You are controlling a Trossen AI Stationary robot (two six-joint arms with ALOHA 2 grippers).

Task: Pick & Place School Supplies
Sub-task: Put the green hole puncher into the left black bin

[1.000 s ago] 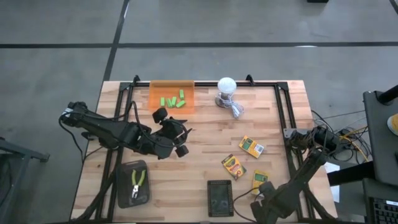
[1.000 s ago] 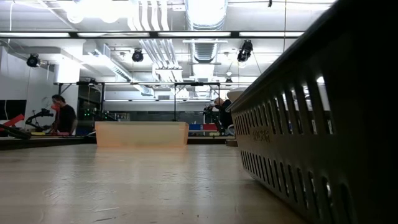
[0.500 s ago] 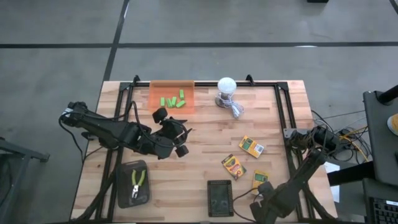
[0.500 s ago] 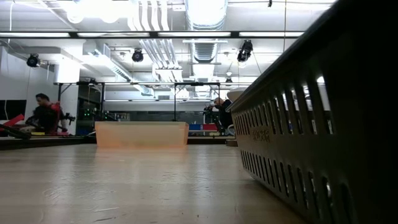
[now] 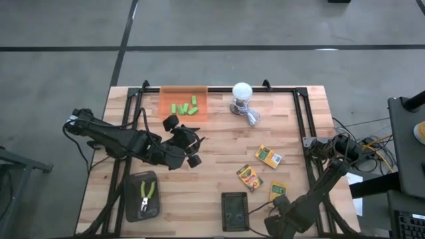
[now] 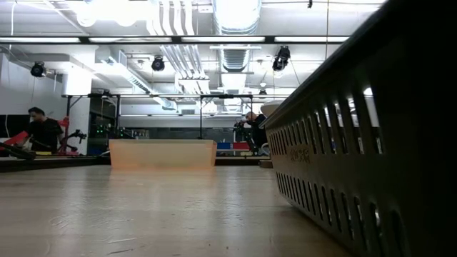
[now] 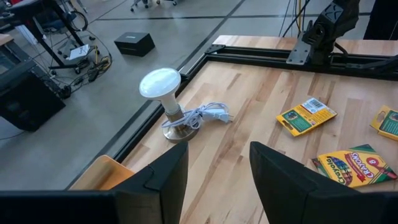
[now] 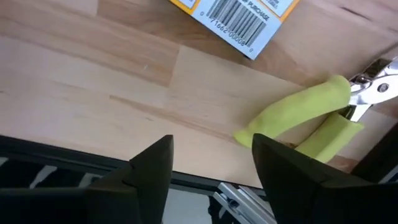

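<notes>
Fingers of both grippers stand apart, nothing held. Left gripper [image 5: 188, 141] hovers mid-table, just below orange tray [image 5: 166, 106] w/ green blocks [image 5: 185, 106]. Right gripper [image 5: 282, 211] low at near edge; only its wrist cam shows yellow-green pliers [image 8: 301, 116] ahead, beside a crayon box [image 8: 242, 17]. Two more boxes [image 5: 268, 156] mid-right.

Orange translucent tray [image 5: 184, 97], 5 bright-green blocks [image 5: 185, 106], 3 yellow-and-green crayon boxes [image 5: 268, 157], white bulb [image 5: 242, 91], yellow-green plier handles [image 8: 298, 113], dark basket [image 5: 234, 211], pale wood table [image 5: 219, 146]
</notes>
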